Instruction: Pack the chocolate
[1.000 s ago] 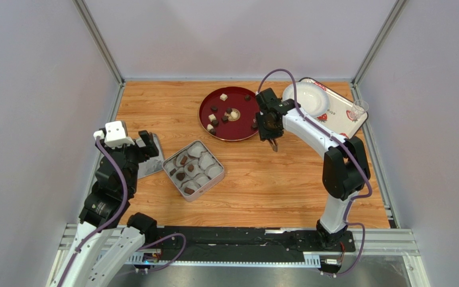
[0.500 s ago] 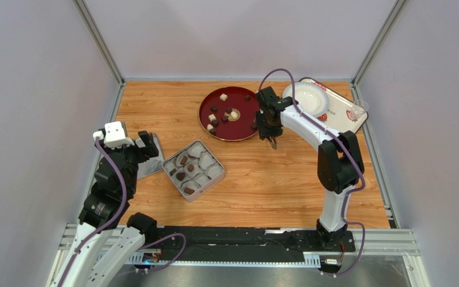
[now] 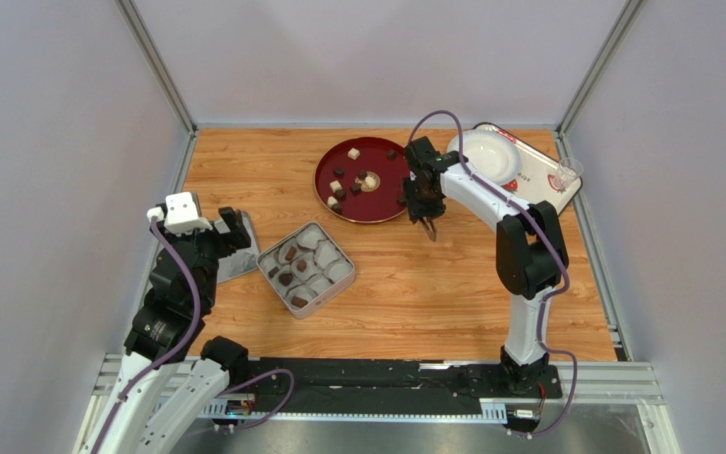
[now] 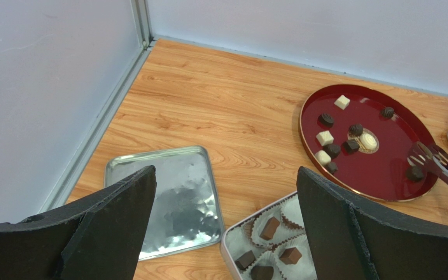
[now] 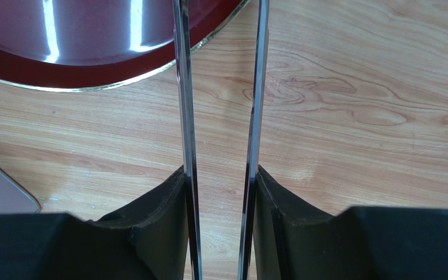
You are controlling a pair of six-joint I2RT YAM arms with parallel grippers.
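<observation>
**Top external.**
- Wooden table.
- Round dark-red plate, far centre. It carries small chocolate pieces, some dark brown and some cream-white.
- Square silver tin lined with white paper cups, on the near-left of the plate. Several cups hold dark pieces.
- Flat silver lid, just left of the tin.
- Left gripper, above the lid.
- Right gripper, at the plate's right rim. Its grip is too small to read in this view.

**Left wrist.**
- Left gripper: fingers spread wide, with nothing between them and touching nothing. The lid and a corner of the tin lie below.
- Long thin metal tongs enter from the right. Their tips are over the plate's right edge, with one dark piece just beside them.

**Right wrist.**
- Right gripper: the fingers press on the outer faces of the two tong arms and clamp them.
- The arms stand a narrow gap apart and run up past the plate rim. Their tips are out of view.
</observation>
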